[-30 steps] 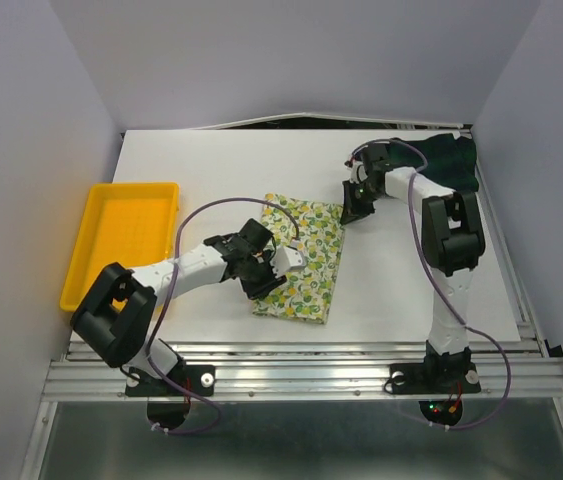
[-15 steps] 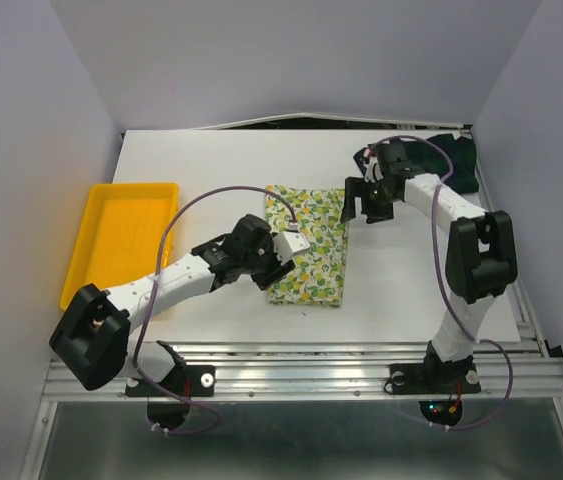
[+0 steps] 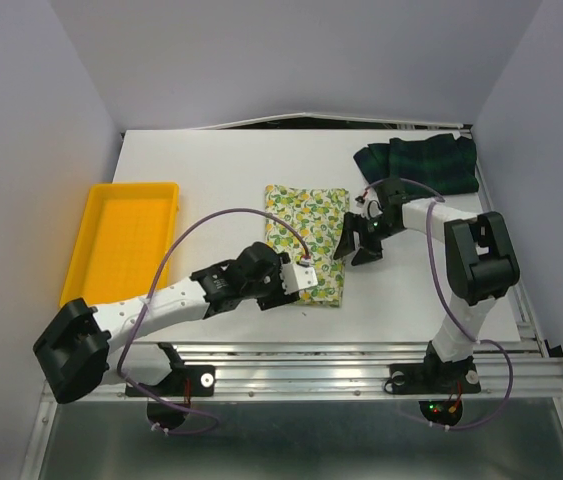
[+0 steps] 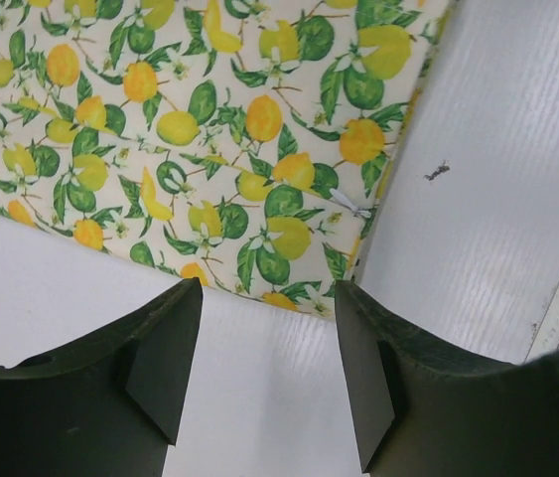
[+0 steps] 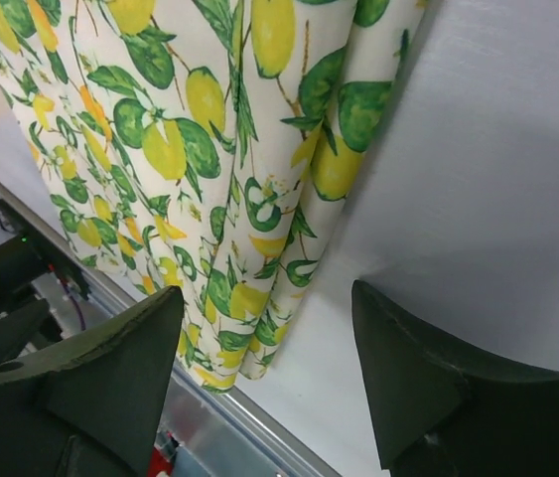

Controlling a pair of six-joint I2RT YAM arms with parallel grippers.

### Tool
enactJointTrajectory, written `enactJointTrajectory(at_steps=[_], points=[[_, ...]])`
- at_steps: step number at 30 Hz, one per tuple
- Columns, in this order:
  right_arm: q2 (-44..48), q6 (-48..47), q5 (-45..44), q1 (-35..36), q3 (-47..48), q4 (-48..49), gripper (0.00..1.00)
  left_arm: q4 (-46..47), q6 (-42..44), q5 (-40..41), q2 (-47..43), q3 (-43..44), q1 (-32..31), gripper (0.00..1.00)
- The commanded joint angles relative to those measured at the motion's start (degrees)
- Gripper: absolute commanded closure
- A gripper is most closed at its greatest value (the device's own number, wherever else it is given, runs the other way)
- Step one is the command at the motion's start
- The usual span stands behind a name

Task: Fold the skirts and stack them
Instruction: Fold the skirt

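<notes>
Snagging worries us; left gripper [image 4: 269, 298] and right gripper [image 5: 267, 298], both spread and empty, flank the lemon skirt [image 3: 307, 225]; either could drag its folds open.

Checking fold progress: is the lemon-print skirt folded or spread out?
Folded. The lemon-print skirt lies as a narrow rectangle; the right wrist view shows stacked layers along its edge.

Left gripper [image 4: 267, 288] jaws apart, arm stretched out low; right gripper [image 5: 267, 293] jaws apart too, elbow folded.
</notes>
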State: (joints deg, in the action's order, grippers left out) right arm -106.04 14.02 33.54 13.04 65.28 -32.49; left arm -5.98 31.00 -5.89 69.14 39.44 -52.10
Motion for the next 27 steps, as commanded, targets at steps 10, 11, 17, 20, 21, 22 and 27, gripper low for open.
enactJointTrajectory(at_steps=[10, 11, 17, 20, 21, 22, 27], points=[[-0.14, 2.31, 6.10, 0.06, -13.23, 4.79, 0.26, 3.25, 4.16, 7.21, 7.31, 2.04, -6.53, 0.32], [2.04, 2.76, 5.14, 0.06, -16.55, 6.02, 0.26, 3.34, 3.28, 6.95, 7.49, 2.30, -6.53, 0.33], [6.54, 5.75, 4.34, 0.59, -23.25, 12.17, 0.27, 5.18, 2.04, 6.15, 7.85, 2.48, -6.53, 0.33], [5.67, 6.81, 4.69, 0.59, -24.14, 15.51, 0.31, 5.54, 1.43, 6.15, 8.29, 2.48, -6.53, 0.33], [4.71, 6.90, 4.69, 0.59, -24.14, 16.05, 0.32, 5.63, 0.91, 6.15, 8.46, 2.48, -6.53, 0.33], [4.01, 6.64, 4.95, 1.11, -23.97, 16.32, 0.33, 5.54, 0.64, 6.15, 8.46, 2.48, -6.53, 0.33], [-0.22, 5.05, 5.31, 2.16, -21.68, 15.62, 0.45, 6.94, -0.16, 6.24, 7.94, 2.48, -6.53, 0.33]])
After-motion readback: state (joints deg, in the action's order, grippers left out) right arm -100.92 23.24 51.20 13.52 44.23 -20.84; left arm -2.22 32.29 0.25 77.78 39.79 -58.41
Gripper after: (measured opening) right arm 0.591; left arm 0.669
